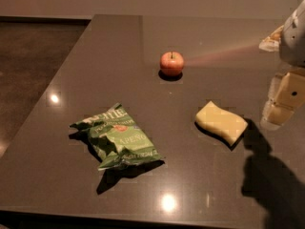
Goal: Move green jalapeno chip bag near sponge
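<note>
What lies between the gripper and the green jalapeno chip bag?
In the camera view, the sponge lies between the gripper at the right edge and the green jalapeno chip bag at left. The apple sits farther back, off that line.

The gripper (285, 99) hangs by the worktop's (95, 185) right edge, beside the sponge (221, 122), its arm (295, 32) cut off at the view's right side. The pale piece toward the far right corner is one of the gripper's fingers. The worktop's near corners are cropped.

Red apple (171, 63) on dark table (114, 46)
</note>
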{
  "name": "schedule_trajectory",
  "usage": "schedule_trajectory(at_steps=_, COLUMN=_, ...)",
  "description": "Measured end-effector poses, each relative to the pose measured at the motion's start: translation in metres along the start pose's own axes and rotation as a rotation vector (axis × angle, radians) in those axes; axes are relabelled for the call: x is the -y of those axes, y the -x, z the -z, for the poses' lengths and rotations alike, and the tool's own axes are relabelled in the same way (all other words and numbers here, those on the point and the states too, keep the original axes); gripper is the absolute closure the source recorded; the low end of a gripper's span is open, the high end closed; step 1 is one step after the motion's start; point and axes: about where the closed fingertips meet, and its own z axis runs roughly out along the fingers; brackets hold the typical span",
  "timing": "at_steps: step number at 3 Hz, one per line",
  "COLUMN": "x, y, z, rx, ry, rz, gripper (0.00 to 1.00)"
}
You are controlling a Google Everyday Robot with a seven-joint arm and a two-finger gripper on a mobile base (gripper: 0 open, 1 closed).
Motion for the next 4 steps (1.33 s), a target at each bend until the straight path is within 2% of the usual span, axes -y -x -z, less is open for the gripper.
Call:
schedule_trajectory(at_steps=2, x=0.002, y=0.008, z=0.002, rx=0.014, ry=0.013, rz=-0.013, gripper=0.00)
schedule_trajectory(at_steps=4, x=-0.042, y=0.072, z=-0.020, rx=0.107, ry=0.153, rz=0.001, gripper=0.00)
